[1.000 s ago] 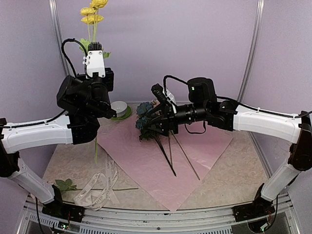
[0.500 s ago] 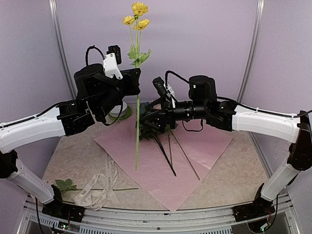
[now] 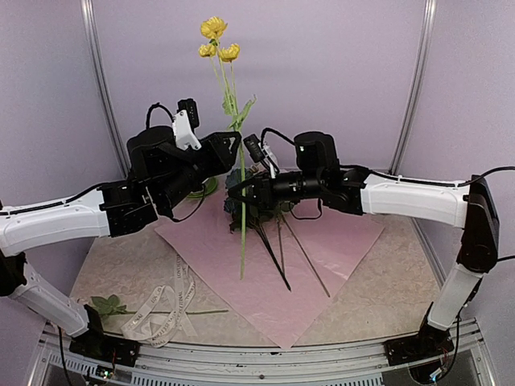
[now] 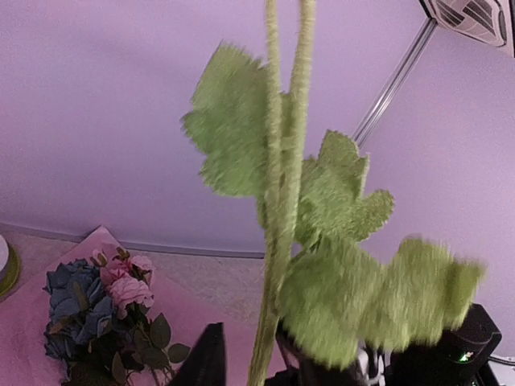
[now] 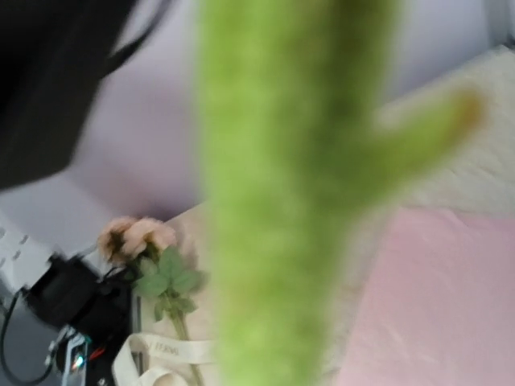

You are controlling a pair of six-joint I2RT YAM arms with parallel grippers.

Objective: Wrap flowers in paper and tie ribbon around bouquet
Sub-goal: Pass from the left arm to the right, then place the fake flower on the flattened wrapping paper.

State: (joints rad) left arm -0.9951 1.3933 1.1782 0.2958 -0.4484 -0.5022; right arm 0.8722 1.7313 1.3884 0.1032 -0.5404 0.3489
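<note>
A yellow-bloomed flower (image 3: 213, 28) stands upright on a long green stem (image 3: 241, 229) above the lilac-pink paper (image 3: 265, 281). My right gripper (image 3: 246, 190) is shut on that stem; in the right wrist view the stem (image 5: 282, 201) fills the frame as a blur. My left gripper (image 3: 233, 146) sits just above on the same stem, its jaws slightly open, with a gap between the left finger (image 4: 208, 358) and the stem (image 4: 265, 346). Blue and pink flowers (image 4: 96, 305) lie on the paper, stems (image 3: 278, 249) pointing toward me. The ribbon (image 3: 165, 305) lies looped at the front left.
A pink flower (image 5: 133, 235) with green leaves (image 3: 106, 304) lies beside the ribbon near the left arm's base. A white spool on a green dish (image 3: 208, 186) peeks out behind the left arm. Lilac walls and metal posts enclose the table.
The left arm carried the yellow flower rightward to the right gripper. The right gripper moved left and shut on the stem. The left jaws eased apart.
</note>
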